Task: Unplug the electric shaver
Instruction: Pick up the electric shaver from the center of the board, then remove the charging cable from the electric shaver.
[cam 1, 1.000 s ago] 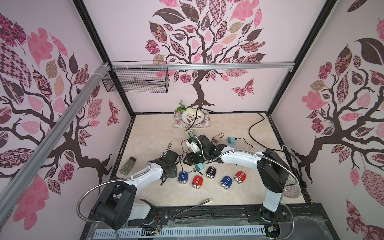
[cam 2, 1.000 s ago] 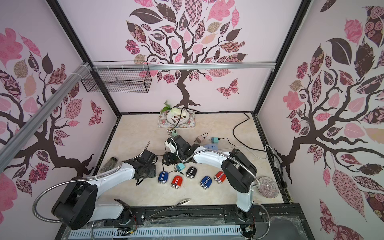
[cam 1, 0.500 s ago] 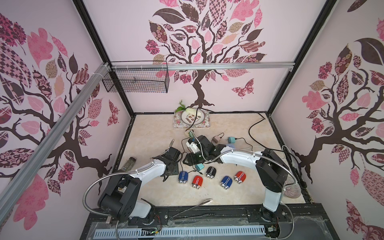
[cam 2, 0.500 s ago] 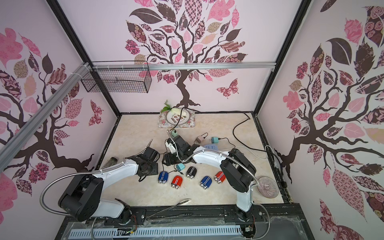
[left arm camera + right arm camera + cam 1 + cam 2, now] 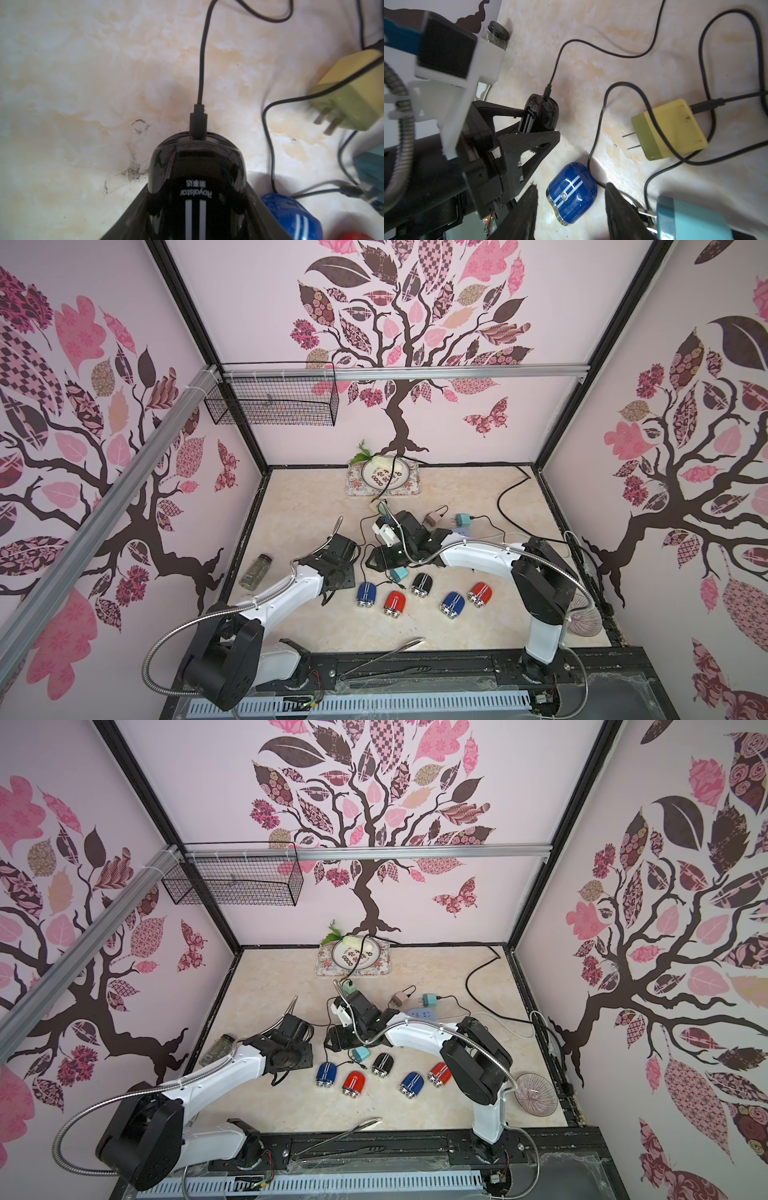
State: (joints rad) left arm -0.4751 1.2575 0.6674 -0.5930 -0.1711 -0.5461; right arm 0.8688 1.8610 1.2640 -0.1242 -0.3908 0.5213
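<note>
My left tool (image 5: pixel 543 122) is closed on the black shaver (image 5: pixel 197 166). One jaw presses on each flank, and the body lies low on the worktop (image 5: pixel 72 72). That shaver is my landmark. Its long axis runs straight out from my left wrist, with the striped face up and the rounded end farthest from the tool.

The plug (image 5: pixel 198 122) is seated in that far end, in line with the axis. Its lead (image 5: pixel 202 62) runs on past the shaver across the worktop. I judge the release direction to be along the axis, directly away from my left tool, while the left grip keeps the body from following.

To the right of the black shaver, my right tool (image 5: pixel 571 187) has its jaws spread and holds nothing. It hangs over a blue shaver (image 5: pixel 571 199) that lies just beside the black one. The plug is off to one side of that tool, at the black shaver's far end, not between its jaws. Since it is the free tool, I judge that the plug falls to it.

A second lead runs to the blue shaver, and a yellow adapter (image 5: pixel 670 128) lies farther right. The risk I see is pinching the wrong lead.
</note>
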